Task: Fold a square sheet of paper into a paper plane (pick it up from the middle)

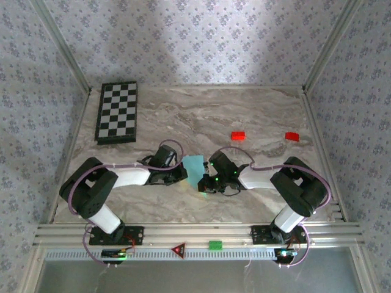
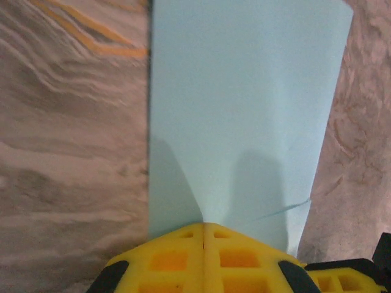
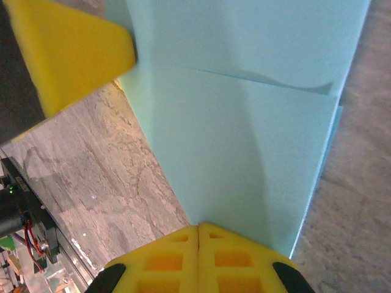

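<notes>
Risks, left to right: the left gripper (image 2: 203, 227) has its yellow fingers pressed together on the near edge of the paper plane (image 1: 194, 168), which at this stage is a folded light-blue sheet held between the two arms at the middle of the table (image 1: 201, 116), towards its near side; the right gripper (image 3: 198, 229) is likewise pinching the opposite edge, fingers closed on the paper. Both grips appear shallow, at the very rim of the sheet; a slight pull apart could slip one edge free or tear the paper. A loose flap with a lifted corner shows in the right wrist view; if the layers shift under the pinch, the crease is likely to set crooked and the folds would not line up. The two wrists sit close together; any inward move risks the fingers colliding.

Surroundings, left to right: a chessboard (image 1: 117, 112) lies at the far left corner, well apart from the work; two small red blocks (image 1: 237, 135) (image 1: 292, 136) lie beyond the right arm, well clear of the paper. A red triangle (image 1: 178, 249) and a green block (image 1: 215, 245) sit on the front rail, out of the way. Nothing obstructs the paper itself.
</notes>
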### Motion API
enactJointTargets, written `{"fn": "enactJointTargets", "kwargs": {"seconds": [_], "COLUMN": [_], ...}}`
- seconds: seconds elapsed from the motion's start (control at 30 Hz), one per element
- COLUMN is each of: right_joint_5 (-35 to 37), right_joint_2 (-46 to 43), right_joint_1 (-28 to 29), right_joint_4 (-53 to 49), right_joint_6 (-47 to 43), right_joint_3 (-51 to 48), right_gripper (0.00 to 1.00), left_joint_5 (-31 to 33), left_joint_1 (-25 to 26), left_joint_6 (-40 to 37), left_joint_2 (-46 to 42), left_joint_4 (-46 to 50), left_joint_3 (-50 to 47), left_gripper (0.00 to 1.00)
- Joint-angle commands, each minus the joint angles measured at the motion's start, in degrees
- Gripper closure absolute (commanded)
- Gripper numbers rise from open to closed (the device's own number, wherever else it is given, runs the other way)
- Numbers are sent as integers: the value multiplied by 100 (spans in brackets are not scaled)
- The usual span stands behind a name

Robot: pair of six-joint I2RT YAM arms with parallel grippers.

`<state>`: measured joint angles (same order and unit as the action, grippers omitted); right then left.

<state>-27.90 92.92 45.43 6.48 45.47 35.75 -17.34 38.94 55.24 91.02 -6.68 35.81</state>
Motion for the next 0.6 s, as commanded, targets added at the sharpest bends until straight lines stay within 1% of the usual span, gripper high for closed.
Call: {"fn": "enactJointTargets", "kwargs": {"seconds": [0.0,0.23,0.47,0.57], "right_joint_5": [171,133,83,74], "right_joint_2": [173,169,130,108], "right_joint_1": [52,27,-33,-51], "right_joint_4": [-808,-790,-764,-747], "right_joint_6": [-122,-135,-145,-136], "right_joint_3": [-292,-323,-343,-347], "right_gripper": [100,100,100,100], "left_joint_5": [355,204,122,82], "left_joint_1": [-252,-483,-475,-370], "left_joint_6": [-209,-266,-309,-330], "left_joint_2": [26,-174,-781,-982], "left_joint_4": [138,124,129,114], "left_joint_3": [-116,-198,-171,-198], "left_gripper": [100,100,100,100]}}
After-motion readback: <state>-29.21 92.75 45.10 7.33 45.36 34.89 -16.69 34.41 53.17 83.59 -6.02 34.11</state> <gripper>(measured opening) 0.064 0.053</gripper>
